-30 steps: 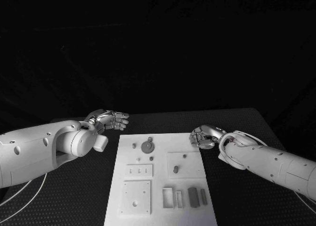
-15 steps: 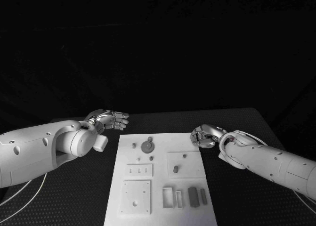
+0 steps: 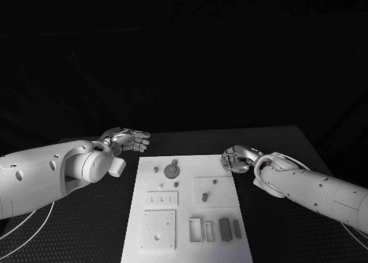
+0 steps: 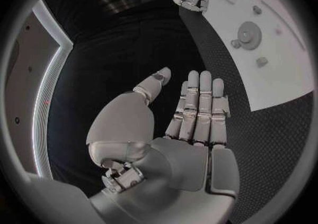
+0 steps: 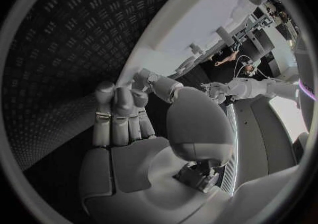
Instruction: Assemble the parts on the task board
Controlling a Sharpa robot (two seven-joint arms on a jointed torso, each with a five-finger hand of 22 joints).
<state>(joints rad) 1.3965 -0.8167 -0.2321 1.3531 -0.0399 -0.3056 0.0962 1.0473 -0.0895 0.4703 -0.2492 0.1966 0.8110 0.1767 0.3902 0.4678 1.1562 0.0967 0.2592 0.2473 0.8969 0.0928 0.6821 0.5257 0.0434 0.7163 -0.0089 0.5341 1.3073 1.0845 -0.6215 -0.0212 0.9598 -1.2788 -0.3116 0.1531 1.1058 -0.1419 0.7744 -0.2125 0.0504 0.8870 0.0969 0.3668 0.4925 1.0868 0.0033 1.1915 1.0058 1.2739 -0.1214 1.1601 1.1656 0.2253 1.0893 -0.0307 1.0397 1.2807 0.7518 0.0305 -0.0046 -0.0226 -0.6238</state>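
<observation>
The white task board (image 3: 187, 211) lies in the middle of the table, and its far end also appears in the left wrist view (image 4: 278, 70). On it are a round grey disc (image 3: 174, 171) (image 4: 246, 34), a small peg (image 3: 205, 196) and dark bars (image 3: 225, 229) near the front. My left hand (image 3: 128, 140) (image 4: 192, 123) hovers off the board's far left corner, fingers straight and apart, holding nothing. My right hand (image 3: 237, 159) (image 5: 126, 128) sits at the board's far right edge (image 5: 192, 28) with its fingertips close to the rim, also holding nothing.
Black textured table surface (image 3: 89, 230) surrounds the board on both sides. A square plate (image 3: 158, 229) and slotted plates (image 3: 162, 198) are fixed on the board's near half. White cables (image 3: 26, 230) hang under my left arm.
</observation>
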